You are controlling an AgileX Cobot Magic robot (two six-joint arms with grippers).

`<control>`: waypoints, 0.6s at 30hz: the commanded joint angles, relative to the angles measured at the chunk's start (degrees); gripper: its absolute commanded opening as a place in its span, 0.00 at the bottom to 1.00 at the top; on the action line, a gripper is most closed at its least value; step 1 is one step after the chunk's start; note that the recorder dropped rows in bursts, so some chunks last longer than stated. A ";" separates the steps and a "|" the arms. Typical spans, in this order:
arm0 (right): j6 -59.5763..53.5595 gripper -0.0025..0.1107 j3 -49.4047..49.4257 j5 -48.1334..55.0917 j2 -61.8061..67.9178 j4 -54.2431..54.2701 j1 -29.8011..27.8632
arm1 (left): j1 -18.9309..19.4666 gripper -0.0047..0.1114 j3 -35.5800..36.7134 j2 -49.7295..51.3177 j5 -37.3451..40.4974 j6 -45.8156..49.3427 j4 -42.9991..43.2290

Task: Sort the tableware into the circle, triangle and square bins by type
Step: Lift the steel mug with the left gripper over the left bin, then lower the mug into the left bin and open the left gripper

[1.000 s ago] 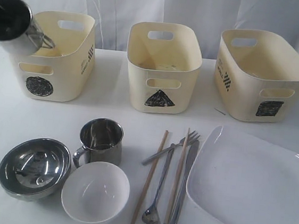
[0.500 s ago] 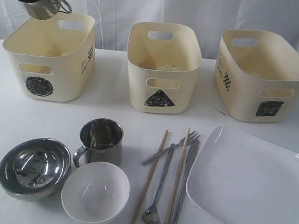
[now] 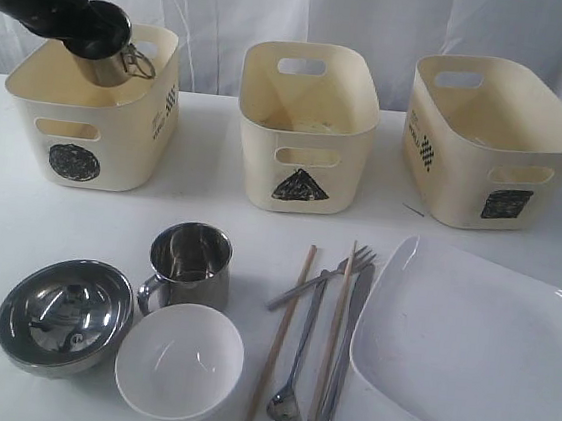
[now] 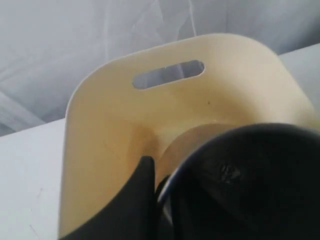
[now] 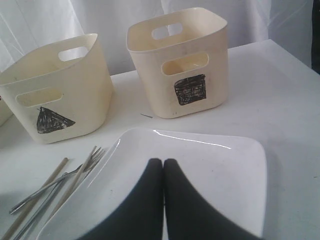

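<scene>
Left pincer (image 3: 98, 38): clamped on mug (image 3: 118, 65) at circle bin (image 3: 87, 145) mouth, not yet released.
Right pincer (image 5: 163, 172): closed, empty, above plate (image 3: 476, 362).
Unsorted on bench (image 3: 202, 194): other mug (image 3: 192, 262), steel bowl (image 3: 64, 313), white bowl (image 3: 179, 359), chopsticks (image 3: 279, 335), spoon (image 3: 298, 358), fork (image 3: 297, 294), knife (image 3: 356, 309), plate.
Sorting looks barely begun.

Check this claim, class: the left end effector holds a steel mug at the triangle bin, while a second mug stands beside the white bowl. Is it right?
One detail is wrong. The exterior view shows the left end effector holding the steel mug at the circle bin, not the triangle one. The second mug does stand beside the white bowl.
</scene>
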 commanded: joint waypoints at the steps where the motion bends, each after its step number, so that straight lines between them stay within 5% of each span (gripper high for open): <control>1: 0.10 0.02 0.31 -0.49 -0.26 -0.15 0.16 | 1.42 0.04 -1.46 2.20 0.67 -0.23 -0.26; 18: 0.10 0.02 0.31 -0.49 -0.26 -0.15 0.16 | 1.53 0.04 -1.46 7.45 -1.40 -0.23 -0.26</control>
